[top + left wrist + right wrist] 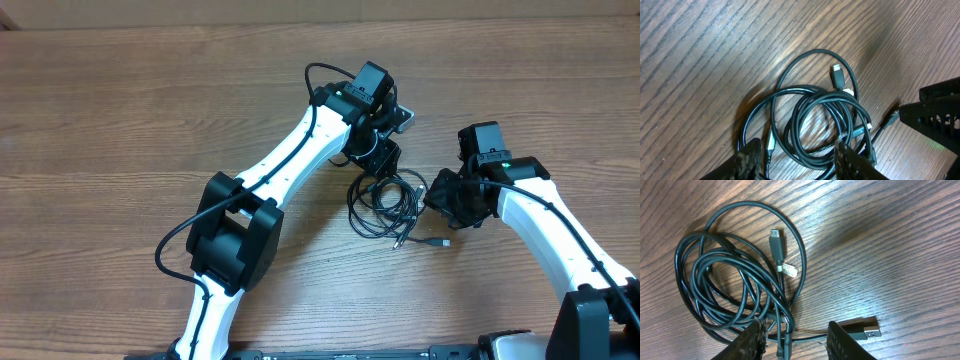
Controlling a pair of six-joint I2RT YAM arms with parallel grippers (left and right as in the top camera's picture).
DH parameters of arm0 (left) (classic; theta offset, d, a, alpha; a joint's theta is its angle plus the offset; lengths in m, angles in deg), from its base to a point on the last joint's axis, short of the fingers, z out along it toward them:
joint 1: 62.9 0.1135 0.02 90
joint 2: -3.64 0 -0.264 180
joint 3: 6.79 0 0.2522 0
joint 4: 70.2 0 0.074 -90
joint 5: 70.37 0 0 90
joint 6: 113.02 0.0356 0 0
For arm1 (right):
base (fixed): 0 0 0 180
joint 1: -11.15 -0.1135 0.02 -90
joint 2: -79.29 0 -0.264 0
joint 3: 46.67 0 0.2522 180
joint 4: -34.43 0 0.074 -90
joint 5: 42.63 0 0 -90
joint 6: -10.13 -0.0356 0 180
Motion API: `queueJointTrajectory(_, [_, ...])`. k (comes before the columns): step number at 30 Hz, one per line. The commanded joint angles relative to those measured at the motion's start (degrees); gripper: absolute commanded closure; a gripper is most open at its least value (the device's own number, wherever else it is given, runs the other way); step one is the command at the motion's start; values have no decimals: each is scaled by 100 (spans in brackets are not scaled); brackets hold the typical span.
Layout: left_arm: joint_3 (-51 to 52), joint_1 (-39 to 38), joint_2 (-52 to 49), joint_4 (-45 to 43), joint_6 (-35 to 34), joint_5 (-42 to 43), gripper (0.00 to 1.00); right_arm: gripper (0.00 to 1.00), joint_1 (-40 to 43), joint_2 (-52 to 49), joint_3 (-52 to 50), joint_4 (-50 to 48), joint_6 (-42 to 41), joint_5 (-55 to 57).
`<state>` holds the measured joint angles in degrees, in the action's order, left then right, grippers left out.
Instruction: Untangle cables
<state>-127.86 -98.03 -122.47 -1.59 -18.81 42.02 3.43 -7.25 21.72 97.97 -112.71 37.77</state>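
The cables (385,200) lie as one tangled coil of thin black loops on the wooden table (120,120), between my two grippers. My left gripper (382,165) hangs over the coil's far edge. In the left wrist view it (797,159) is open, with several loops (810,91) running between its fingers. My right gripper (440,195) is at the coil's right edge. In the right wrist view it (797,341) is open too; strands and a small plug (782,347) lie by its left finger. A flat silver-tipped plug (867,330) lies just outside its right finger.
Another small plug with a white tag (776,240) rests inside the coil's top loop. A loose cable end (440,243) sticks out toward the table's front. The right gripper's black body (935,115) shows at the right of the left wrist view. Wood surrounds the coil.
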Motion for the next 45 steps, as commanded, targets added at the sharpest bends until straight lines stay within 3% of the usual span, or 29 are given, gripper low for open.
queueJointTrajectory(1, [-42, 4, -17, 44, 48, -33, 54, 62, 33, -26, 7, 7, -39, 79])
queueJointTrajectory(17, [-42, -105, -647, 90, -59, -26, 56, 62, 33, -26, 9, 28, -37, 79])
queueJointTrajectory(35, [-11, -308, -772, 199, -122, -120, 69, 61, 35, -26, 7, 50, -35, 79])
queueJointTrajectory(37, [-11, -308, -772, 195, -122, -168, 73, 58, 35, -26, 7, 59, -35, 79])
queueJointTrajectory(40, [-11, -310, -772, 190, -129, -162, 93, 50, 33, -26, 9, 72, -35, 72])
queueJointTrajectory(45, [-94, -310, -730, 236, -254, -17, 96, 34, 33, -26, 9, 68, -35, -31])
